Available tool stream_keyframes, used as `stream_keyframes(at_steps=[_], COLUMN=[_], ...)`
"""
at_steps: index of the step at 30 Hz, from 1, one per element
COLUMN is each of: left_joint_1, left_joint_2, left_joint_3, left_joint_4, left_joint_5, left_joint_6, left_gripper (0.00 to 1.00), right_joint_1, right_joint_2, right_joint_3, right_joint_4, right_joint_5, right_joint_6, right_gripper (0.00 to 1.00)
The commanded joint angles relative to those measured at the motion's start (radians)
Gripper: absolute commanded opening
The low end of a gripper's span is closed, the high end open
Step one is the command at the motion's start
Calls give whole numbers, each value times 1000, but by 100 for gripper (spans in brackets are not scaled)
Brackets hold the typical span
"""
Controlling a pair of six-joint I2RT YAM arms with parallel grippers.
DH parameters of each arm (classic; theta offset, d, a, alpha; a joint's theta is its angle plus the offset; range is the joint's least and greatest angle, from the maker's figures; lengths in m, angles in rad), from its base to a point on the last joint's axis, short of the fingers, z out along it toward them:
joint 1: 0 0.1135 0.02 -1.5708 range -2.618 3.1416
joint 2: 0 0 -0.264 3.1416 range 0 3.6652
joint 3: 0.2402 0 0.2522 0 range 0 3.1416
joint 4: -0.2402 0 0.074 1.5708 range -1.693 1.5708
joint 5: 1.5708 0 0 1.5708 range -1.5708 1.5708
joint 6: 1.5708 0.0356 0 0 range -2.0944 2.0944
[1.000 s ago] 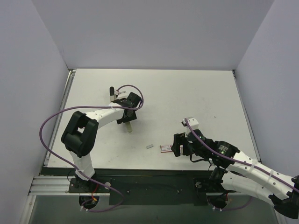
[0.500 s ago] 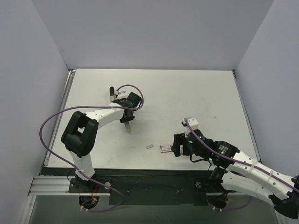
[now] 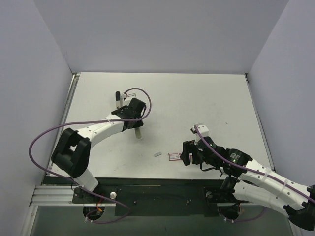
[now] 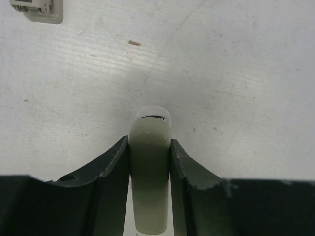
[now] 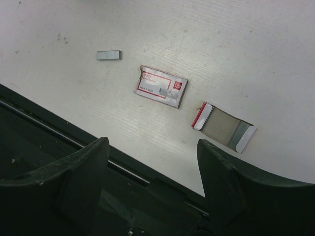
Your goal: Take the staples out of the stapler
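Left gripper (image 4: pixel 149 145) is clenched on the slim pale stapler (image 3: pixel 138 132), left of the tabletop's middle. Right gripper (image 5: pixel 152 147) hangs released above the near edge. A staples strip (image 5: pixel 109 55) lies loose beside the red box (image 5: pixel 161 87). The step looks like securing the stapler; next its tray needs opening, gently

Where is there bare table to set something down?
Free: far right of the table, between back wall and right arm; the middle, between the pale slim piece in the left end effector and the staples. Crowded: near edge: staples, red-pink box, right end effector.
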Motion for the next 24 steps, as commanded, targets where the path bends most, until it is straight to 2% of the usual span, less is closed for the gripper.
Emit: stream_keyframes(at_steps=[1, 9, 14, 22, 24], left_joint_1=[-4, -7, -13, -16, -16], left_joint_2=[-138, -322, -446, -601, -629], left_joint_3=[-26, -135, -199, -342, -370], left_joint_4=[153, 304, 374, 586, 618], left_joint_5=[174, 564, 744, 1058, 1090], left_joint_6=[120, 235, 269, 234, 205], left_gripper=[0, 0, 0, 0, 0], right_joint_1=[1, 1, 3, 4, 7], right_joint_2=[-2, -20, -25, 14, 15], right_joint_3=[26, 89, 146, 265, 294], right_joint_4=[7, -32, -50, -73, -73], right_joint_5=[-14, -29, -67, -193, -227], right_joint_6=[-18, -67, -112, -182, -202], right_gripper=[66, 66, 66, 65, 65])
